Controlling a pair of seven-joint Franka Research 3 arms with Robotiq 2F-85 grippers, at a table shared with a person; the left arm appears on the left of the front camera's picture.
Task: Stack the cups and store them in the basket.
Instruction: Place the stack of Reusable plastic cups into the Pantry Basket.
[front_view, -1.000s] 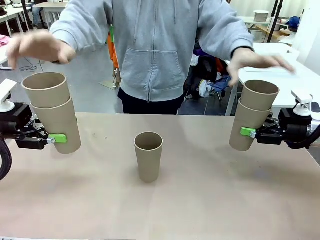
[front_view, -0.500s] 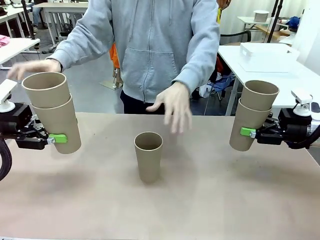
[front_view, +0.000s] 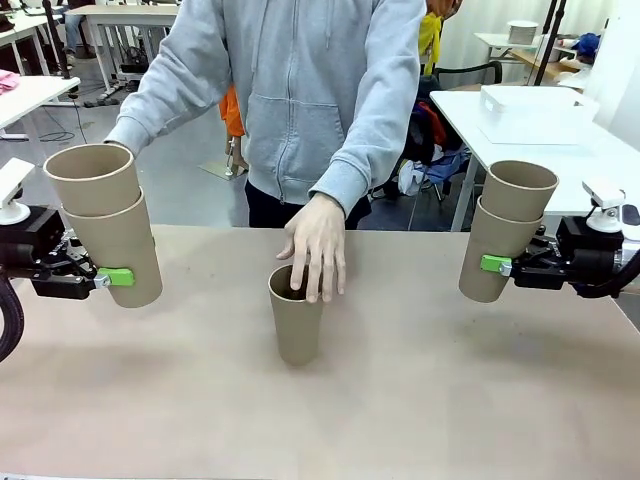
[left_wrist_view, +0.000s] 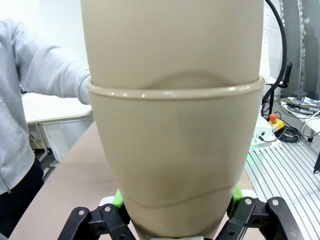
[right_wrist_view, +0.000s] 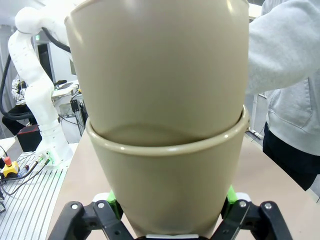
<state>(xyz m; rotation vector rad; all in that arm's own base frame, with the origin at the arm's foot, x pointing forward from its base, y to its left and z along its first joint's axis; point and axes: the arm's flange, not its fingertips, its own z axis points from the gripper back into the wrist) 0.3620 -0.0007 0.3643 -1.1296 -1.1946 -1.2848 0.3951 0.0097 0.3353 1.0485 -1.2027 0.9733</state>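
A wide, flat table with a matte light-brown top (front_view: 430, 400) is stretching across the front view from side to side; its far edge is running straight just in front of the person. One tall, tapered tan-brown matte cup (front_view: 296, 325) is standing upright on it near the middle, mouth up, well apart from either side; a person's hand (front_view: 318, 248) is reaching over the right part of that cup's rim. Farther back on the right, a separate white table (front_view: 468, 115) is carrying a white rectangular plastic bin (front_view: 535, 105), which is sitting flat on its top.
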